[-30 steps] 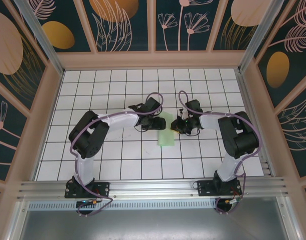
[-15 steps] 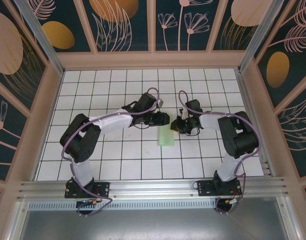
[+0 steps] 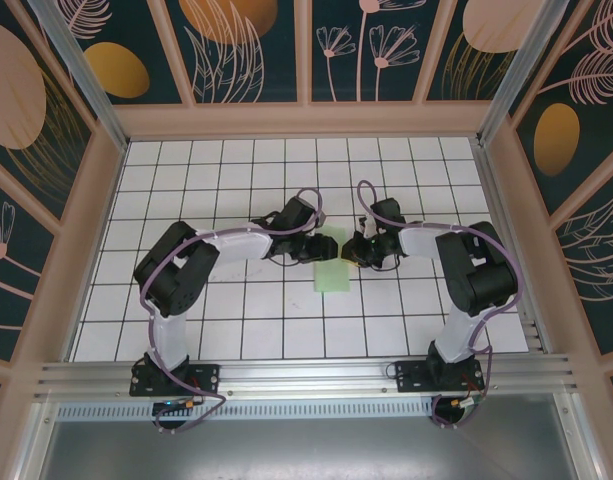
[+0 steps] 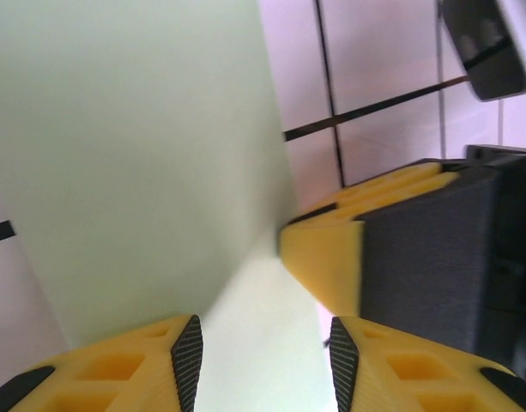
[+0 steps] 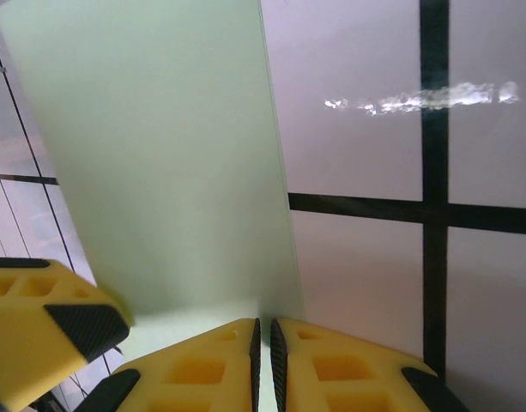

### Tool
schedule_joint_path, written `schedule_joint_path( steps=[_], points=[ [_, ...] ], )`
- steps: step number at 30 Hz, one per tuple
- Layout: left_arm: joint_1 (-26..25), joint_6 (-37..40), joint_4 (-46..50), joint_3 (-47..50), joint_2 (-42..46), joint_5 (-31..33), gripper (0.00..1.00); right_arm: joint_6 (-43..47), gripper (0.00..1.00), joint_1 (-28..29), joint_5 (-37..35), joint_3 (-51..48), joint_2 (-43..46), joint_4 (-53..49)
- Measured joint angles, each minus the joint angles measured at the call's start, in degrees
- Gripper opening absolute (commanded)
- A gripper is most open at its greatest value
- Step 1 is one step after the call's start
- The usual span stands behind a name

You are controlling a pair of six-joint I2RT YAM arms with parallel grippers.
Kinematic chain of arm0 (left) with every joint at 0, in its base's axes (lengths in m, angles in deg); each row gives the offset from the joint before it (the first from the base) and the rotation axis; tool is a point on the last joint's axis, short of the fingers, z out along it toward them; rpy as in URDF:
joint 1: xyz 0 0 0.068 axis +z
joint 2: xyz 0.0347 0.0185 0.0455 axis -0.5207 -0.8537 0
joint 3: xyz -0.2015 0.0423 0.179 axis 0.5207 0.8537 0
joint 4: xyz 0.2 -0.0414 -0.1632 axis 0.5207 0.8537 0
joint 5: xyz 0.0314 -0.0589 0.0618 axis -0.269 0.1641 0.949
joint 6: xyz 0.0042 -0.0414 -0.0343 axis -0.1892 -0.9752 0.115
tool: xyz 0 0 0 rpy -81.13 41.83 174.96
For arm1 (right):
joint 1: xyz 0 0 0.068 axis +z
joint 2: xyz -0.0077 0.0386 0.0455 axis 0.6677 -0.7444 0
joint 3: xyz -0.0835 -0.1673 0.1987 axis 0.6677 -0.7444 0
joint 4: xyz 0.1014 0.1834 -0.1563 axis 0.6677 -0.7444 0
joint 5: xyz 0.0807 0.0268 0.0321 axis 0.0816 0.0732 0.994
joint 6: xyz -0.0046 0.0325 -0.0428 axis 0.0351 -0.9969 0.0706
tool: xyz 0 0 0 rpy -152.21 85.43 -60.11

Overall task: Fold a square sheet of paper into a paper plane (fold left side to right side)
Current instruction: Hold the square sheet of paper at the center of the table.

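The left gripper (image 4: 264,350) stands open, astride the square sheet of paper (image 3: 333,270), which lies doubled into a narrow strip beneath and ahead of its pads. Closing here could bunch the layers and skew the crease. The right gripper (image 5: 263,342) is closed with its tips on the strip's edge, just opposite, so a knock looks possible. Free tiles (image 3: 236,300) lie behind both.

I see the square sheet of paper (image 3: 333,265) as a narrow, pale mint-green strip, plain and unmarked. It looks folded in half lengthwise. It lies near the middle of the white grid table (image 3: 236,320), with its long sides running away from me at a slight lean. Close up, its edges are straight and clean. One end may be lifted slightly off the tiles, but I can't be sure.
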Motion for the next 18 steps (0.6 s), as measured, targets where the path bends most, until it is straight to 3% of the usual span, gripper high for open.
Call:
schedule_joint_path(
  steps=[18],
  points=[
    [0.0, 0.52, -1.66, 2.75, -0.52, 2.56, 0.43, 0.55, 0.19, 0.02, 0.42, 0.46, 0.28, -0.24]
  ],
)
